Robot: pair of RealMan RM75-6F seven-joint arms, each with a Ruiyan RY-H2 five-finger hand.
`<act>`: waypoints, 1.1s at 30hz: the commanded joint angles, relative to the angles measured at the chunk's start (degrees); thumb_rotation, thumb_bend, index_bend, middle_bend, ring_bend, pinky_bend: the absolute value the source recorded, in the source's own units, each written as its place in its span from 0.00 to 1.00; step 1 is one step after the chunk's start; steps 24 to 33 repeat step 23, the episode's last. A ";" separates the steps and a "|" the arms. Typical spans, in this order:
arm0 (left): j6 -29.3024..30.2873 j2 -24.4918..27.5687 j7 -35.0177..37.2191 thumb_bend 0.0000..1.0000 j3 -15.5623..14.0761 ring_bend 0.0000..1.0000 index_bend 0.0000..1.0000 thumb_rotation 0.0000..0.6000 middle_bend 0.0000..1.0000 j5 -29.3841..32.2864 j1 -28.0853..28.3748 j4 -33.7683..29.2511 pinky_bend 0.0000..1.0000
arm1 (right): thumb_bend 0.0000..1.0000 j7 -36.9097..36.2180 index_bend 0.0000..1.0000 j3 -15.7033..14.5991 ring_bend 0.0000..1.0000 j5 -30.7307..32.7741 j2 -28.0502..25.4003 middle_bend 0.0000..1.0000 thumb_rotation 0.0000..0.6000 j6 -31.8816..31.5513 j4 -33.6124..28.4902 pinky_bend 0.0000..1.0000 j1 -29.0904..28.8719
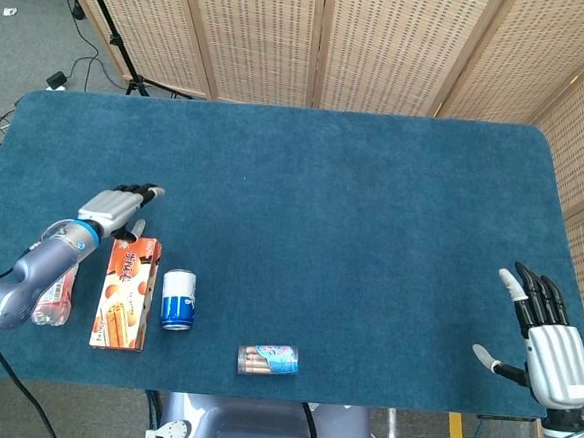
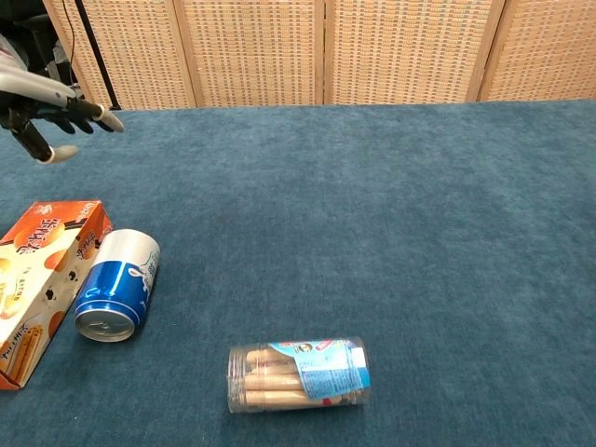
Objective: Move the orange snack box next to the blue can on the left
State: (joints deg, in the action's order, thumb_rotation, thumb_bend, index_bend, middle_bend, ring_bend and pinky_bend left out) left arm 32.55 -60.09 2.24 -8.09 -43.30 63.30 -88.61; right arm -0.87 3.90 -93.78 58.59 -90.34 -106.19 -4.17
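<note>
The orange snack box (image 1: 126, 293) lies flat on the blue table, directly left of the blue can (image 1: 177, 299) and close beside it; in the chest view the box (image 2: 39, 279) touches or nearly touches the can (image 2: 115, 284), which lies on its side. My left hand (image 1: 117, 207) hovers above the table just beyond the box's far end, fingers spread, holding nothing; in the chest view the left hand (image 2: 47, 107) is raised at the top left. My right hand (image 1: 549, 337) is held open above the table's near right edge.
A clear tube of wafer rolls (image 1: 267, 360) lies on its side near the front edge, right of the can. A crumpled plastic bottle (image 1: 54, 301) lies left of the box under my left forearm. Wicker screens stand behind the table.
</note>
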 commanded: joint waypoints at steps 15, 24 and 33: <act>57.56 -1.82 7.12 0.00 0.95 0.00 0.00 1.00 0.00 -19.54 -40.59 -5.24 0.00 | 0.00 6.26 0.00 0.97 0.00 -0.66 2.84 0.00 1.00 -2.46 1.03 0.00 0.62; 61.95 -3.37 8.53 0.00 -1.10 0.00 0.00 1.00 0.00 -24.93 -49.23 -3.73 0.00 | 0.00 7.14 0.00 0.78 0.00 -1.76 3.18 0.00 1.00 -2.89 1.15 0.00 0.73; 61.95 -3.37 8.53 0.00 -1.10 0.00 0.00 1.00 0.00 -24.93 -49.23 -3.73 0.00 | 0.00 7.14 0.00 0.78 0.00 -1.76 3.18 0.00 1.00 -2.89 1.15 0.00 0.73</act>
